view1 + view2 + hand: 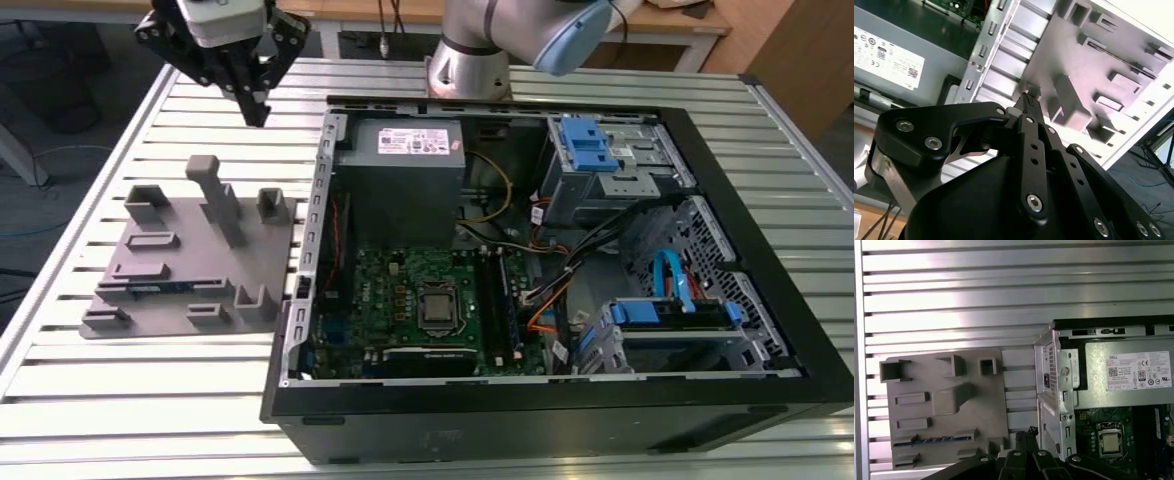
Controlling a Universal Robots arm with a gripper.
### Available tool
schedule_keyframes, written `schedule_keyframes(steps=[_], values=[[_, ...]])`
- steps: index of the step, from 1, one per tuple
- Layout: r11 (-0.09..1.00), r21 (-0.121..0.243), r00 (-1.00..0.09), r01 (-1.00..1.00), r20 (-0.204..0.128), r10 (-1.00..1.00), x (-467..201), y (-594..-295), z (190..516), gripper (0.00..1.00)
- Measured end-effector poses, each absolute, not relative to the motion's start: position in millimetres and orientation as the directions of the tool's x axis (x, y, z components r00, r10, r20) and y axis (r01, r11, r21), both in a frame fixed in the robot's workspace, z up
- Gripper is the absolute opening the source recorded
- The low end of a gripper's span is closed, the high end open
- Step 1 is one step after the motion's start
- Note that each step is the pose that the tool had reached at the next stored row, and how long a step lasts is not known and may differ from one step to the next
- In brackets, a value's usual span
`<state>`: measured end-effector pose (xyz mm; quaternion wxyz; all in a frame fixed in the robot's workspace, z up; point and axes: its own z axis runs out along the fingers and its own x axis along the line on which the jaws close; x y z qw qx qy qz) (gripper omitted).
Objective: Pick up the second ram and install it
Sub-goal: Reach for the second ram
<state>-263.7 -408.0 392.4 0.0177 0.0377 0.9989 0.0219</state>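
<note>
**A:** Biggest things first; where does it all lie?

**B:** The open computer case [534,425] lies on the slatted table [134,420]. Just beside it, on the exterior view's left, sits the grey fixture tray [200,255]. The second ram [931,440] stands on edge in a slot of that tray; it is a thin blue strip in the first wrist view.

**A:** How would it handle?

**B:** Light, stiff and thin, I judge, and fragile at the chips and the contact edge. Its exposed long edge near the middle looks the best place to pinch it, across the flat faces, so it stays level.

**A:** And the gripper?

**B:** The gripper [254,118] hangs above the table, well apart from the ram. In the second wrist view its fingertips [1026,100] are drawn together; nothing lies between them and they touch nothing.
</note>
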Motion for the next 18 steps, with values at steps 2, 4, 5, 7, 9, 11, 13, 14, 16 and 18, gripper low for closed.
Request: schedule_keyframes(steps=[2,4,5,7,9,11,13,14,16,18], values=[[0.996,0.045,-0.997,0.075,-0.034,0.076,-271,-409,392,0.11],[0.996,0.045,-0.997,0.075,-0.034,0.076,-277,-409,392,0.11],[0.996,0.045,-0.997,0.075,-0.034,0.076,-280,-409,392,0.11],[0.996,0.045,-0.997,0.075,-0.034,0.076,-286,-410,392,0.11],[0.996,0.045,-0.997,0.075,-0.034,0.076,-291,-411,391,0.11],[0.996,0.045,-0.997,0.075,-0.034,0.076,-297,-411,391,0.11],[0.996,0.045,-0.997,0.075,-0.034,0.076,-302,-412,391,0.11],[0.996,0.045,-0.997,0.075,-0.034,0.076,-305,-412,390,0.11],[0.996,0.045,-0.997,0.075,-0.034,0.076,-310,-413,390,0.11],[0.996,0.045,-0.997,0.075,-0.034,0.076,-316,-415,389,0.11]])
